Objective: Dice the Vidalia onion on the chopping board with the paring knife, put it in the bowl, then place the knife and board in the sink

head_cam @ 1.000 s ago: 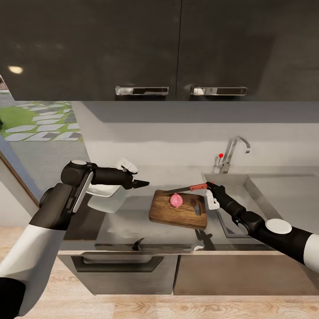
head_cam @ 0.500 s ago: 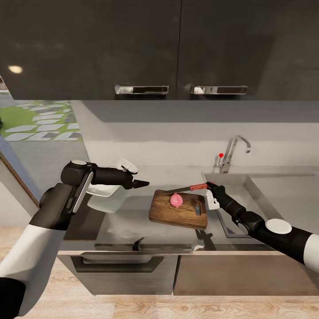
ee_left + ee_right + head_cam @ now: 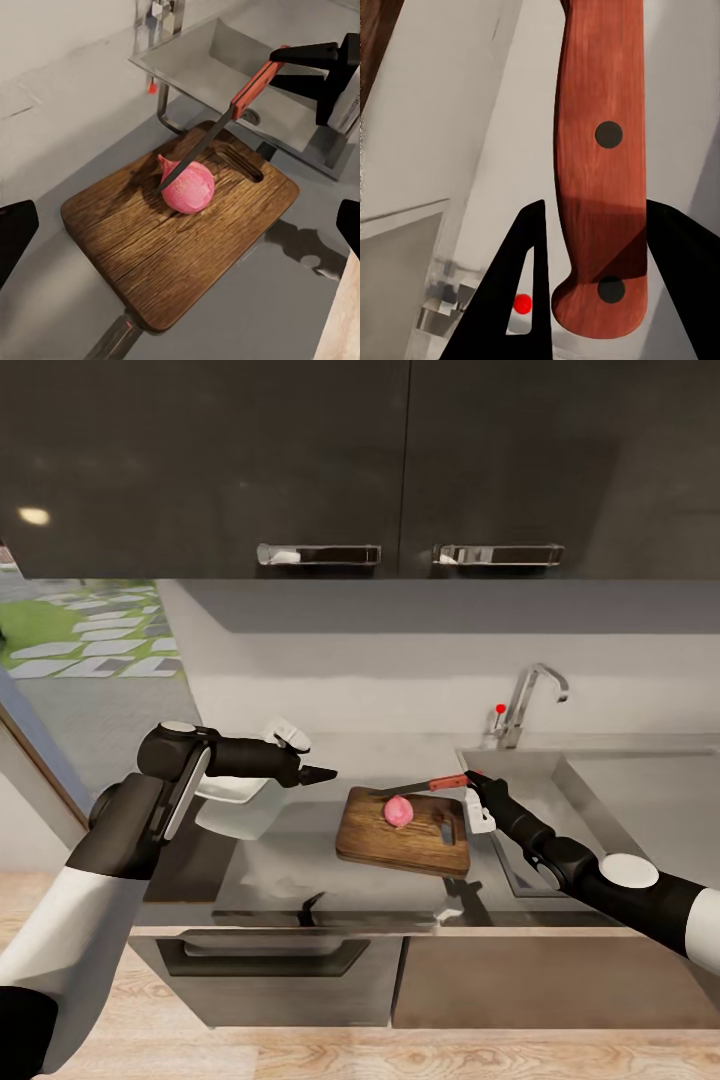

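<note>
The pinkish Vidalia onion (image 3: 398,812) (image 3: 189,189) sits whole on the dark wooden chopping board (image 3: 380,845) (image 3: 142,247) on the grey countertop (image 3: 290,865). My right gripper (image 3: 472,780) (image 3: 600,289) is shut on the reddish handle of the paring knife (image 3: 448,782) (image 3: 600,150). Its dark blade (image 3: 196,150) slants down, with the tip at the onion's top. My left gripper (image 3: 322,772) (image 3: 184,225) hovers open left of the board with nothing between its fingers. The white bowl (image 3: 232,792) stands behind the left forearm. The sink (image 3: 620,800) (image 3: 225,67) lies to the right.
A bent chrome tap (image 3: 528,700) with a red knob (image 3: 500,709) rises at the back of the sink. Dark wall cabinets (image 3: 400,460) hang overhead with two metal handles. Below the counter's front edge are dark drawer fronts (image 3: 270,960).
The head view has shifted slightly, so the cabinet handles and tap sit a little differently. Both arms, the knife and the onion hold their places.
</note>
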### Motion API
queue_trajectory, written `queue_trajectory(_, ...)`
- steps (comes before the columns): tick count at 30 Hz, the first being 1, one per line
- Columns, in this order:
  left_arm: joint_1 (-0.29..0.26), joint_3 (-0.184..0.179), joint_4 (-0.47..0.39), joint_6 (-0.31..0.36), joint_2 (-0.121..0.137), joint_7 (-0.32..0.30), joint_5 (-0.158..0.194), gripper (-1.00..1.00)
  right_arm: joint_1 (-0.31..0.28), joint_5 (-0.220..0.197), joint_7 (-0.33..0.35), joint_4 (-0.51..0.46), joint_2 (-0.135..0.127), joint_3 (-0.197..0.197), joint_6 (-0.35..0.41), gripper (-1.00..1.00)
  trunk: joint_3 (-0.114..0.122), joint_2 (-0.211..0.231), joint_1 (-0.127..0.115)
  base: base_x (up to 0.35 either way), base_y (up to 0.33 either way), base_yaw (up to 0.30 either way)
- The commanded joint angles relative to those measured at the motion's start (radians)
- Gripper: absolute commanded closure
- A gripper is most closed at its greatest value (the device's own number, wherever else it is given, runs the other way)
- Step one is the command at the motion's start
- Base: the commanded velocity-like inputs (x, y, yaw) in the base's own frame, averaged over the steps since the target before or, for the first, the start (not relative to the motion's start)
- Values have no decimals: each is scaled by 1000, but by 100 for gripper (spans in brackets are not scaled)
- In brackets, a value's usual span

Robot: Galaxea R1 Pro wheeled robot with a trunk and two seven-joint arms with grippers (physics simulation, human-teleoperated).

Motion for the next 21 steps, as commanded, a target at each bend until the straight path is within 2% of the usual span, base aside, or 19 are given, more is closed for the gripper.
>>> queue_trajectory(1,-1,0,-1,6,0,-6,-5,-100,-3,9,-5,-1,-1,6,10,100,-2,-2,1,0,0,0)
queue_trajectory(7,-1,0,-1,6,0,-6,-5,-100,-3,9,-4,-1,-1,6,10,100,-2,-2,1,0,0,0)
queue_trajectory(21,-1,0,-1,6,0,-6,-5,-100,-3,9,-3,-1,-1,7,10,100,-46,-100,54,0,0,0)
